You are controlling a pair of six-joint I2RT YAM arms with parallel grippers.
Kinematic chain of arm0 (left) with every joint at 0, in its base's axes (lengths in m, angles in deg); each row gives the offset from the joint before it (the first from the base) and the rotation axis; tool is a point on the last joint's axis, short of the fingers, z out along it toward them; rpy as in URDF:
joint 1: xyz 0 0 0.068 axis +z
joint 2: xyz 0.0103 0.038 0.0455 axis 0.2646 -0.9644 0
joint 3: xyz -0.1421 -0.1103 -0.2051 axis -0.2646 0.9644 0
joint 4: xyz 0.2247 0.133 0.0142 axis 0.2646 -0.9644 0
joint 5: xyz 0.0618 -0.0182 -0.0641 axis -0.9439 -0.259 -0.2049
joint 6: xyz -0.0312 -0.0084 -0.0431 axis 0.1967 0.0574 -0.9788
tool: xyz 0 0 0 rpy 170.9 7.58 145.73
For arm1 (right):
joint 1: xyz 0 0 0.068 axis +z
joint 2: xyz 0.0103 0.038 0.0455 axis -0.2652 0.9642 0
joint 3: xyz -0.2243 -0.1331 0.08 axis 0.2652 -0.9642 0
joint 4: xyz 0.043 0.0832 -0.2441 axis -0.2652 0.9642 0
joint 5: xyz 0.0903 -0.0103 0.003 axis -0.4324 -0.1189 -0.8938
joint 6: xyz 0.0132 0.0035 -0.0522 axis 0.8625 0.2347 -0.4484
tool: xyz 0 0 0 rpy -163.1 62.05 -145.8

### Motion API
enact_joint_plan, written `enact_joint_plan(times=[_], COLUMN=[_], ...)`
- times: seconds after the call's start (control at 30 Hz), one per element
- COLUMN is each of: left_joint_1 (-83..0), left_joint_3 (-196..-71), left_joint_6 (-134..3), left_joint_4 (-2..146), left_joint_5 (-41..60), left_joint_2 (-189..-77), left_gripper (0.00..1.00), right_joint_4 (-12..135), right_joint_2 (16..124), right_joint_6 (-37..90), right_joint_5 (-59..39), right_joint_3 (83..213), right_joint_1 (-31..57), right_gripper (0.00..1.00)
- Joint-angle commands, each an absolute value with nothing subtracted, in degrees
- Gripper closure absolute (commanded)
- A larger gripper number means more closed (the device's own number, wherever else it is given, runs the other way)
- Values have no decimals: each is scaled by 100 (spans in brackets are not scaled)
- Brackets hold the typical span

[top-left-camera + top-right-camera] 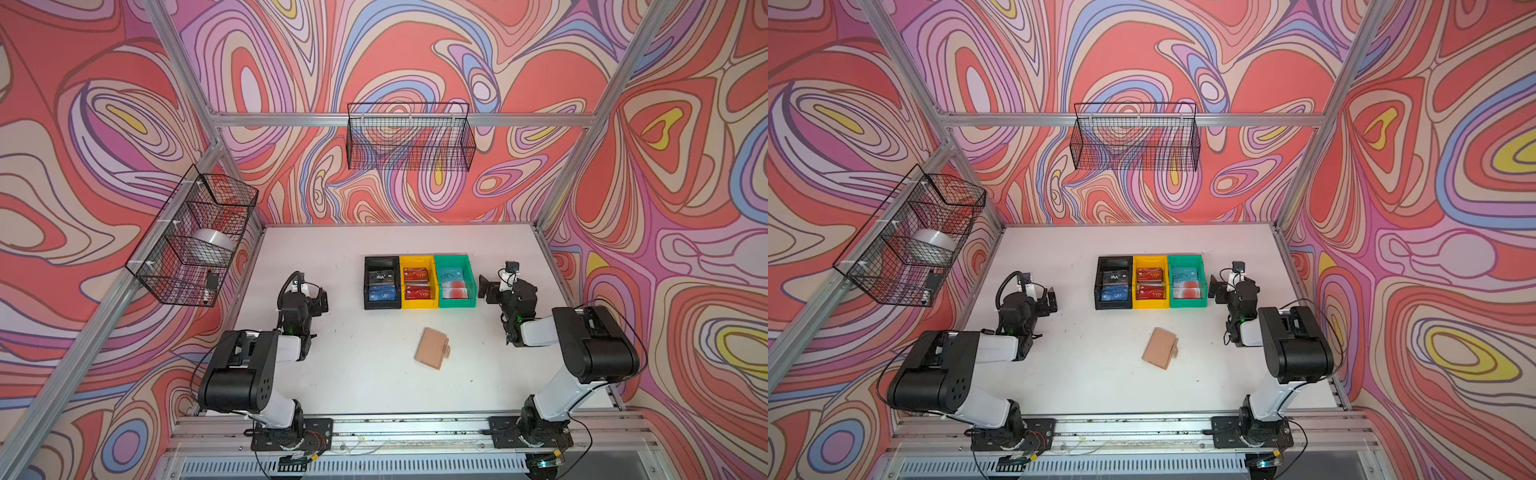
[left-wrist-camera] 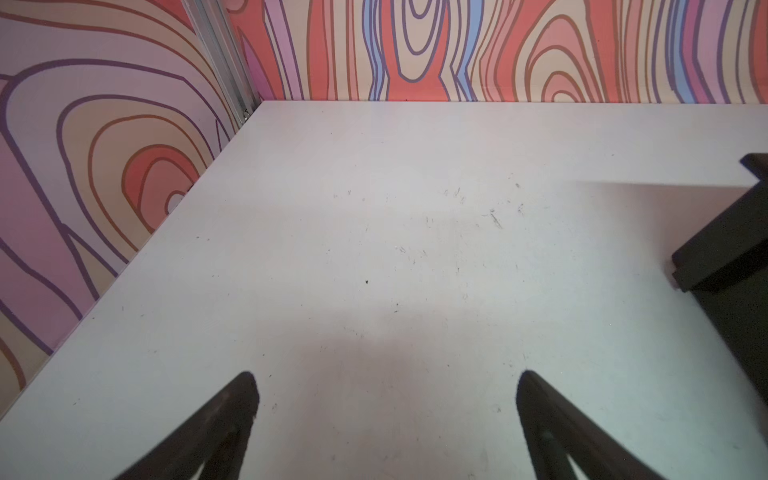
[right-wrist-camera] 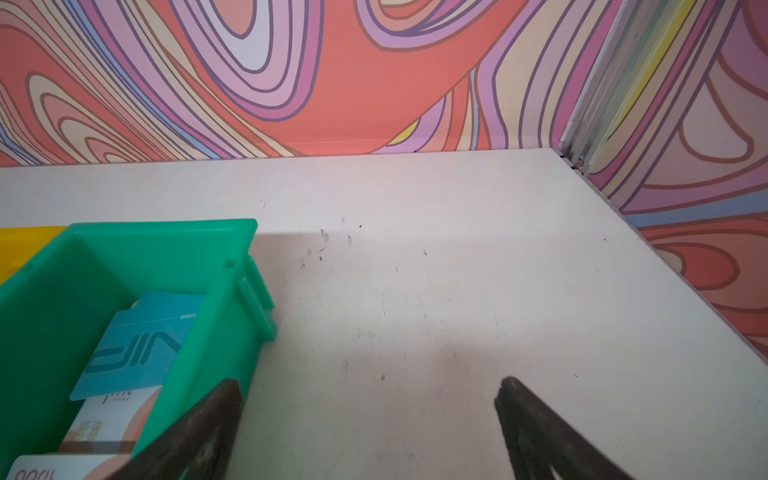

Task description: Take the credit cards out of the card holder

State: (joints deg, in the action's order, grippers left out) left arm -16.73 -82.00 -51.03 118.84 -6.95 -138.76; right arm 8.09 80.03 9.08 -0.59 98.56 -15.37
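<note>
card holder point(image 1: 432, 348) closed on table point(image 1: 353, 386), credit cards point(image 1: 417, 275) in bins point(image 1: 417, 258) beyond it, left pincer point(image 2: 386, 376), right pincer point(image 3: 370, 382) spread, empty

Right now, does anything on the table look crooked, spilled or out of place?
Only the tan leather-like card holder: it lies at a slant on the white table, while the row of black, yellow and green plastic bins stands square. Nothing spilled.

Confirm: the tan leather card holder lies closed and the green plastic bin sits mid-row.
No: both top views show the yellow plastic bin mid-row, the green plastic bin at the right end. The tan leather card holder does lie closed.
</note>
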Motion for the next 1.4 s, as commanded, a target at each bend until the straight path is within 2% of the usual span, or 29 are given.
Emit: enact_joint_plan(times=[0.0,0.6,0.73,0.83,1.0,1.13,1.23,1.3,1.37], left_joint_1=[-1643,-1641,-1643,-1640,-1642,-1647,-1644,-1649,-1648], left_joint_3=[-8262,-8261,-8311,-8310,-8302,-8293,-8225,-8192,-8224], left_joint_6=[-5125,-5125,-4927,-4928,-4925,-4955,-4896,-4871,-4842], left_joint_4=[11931,11935,11826,11841,11818,11860,11987,11927,11601], left_joint_5=[-728,-727,-200,-200,-209,-272,-159,-74,18], left_joint_2=[-13919,-13917,-13920,-13922,-13907,-13911,-13884,-13726,-13422], left_gripper=[0,0,0,0,0,0,0,0,0], right_joint_4=[795,777,777,768,1040,1909,3748,5132,6120], right_joint_2=[8051,8045,8045,8045,7777,6735,5739,5222,4819], right_joint_6=[939,923,929,922,990,788,740,918,1159], right_joint_5=[-29,-1,-6,-5,395,812,982,635,496], right_joint_3=[9843,9838,9840,9826,9882,9888,10410,10893,11209], right_joint_1=[-1566,-1572,-1570,-1571,-1534,-1262,-875,-687,-340], right_gripper=[1,2,2,2,3,4,6,12,13])
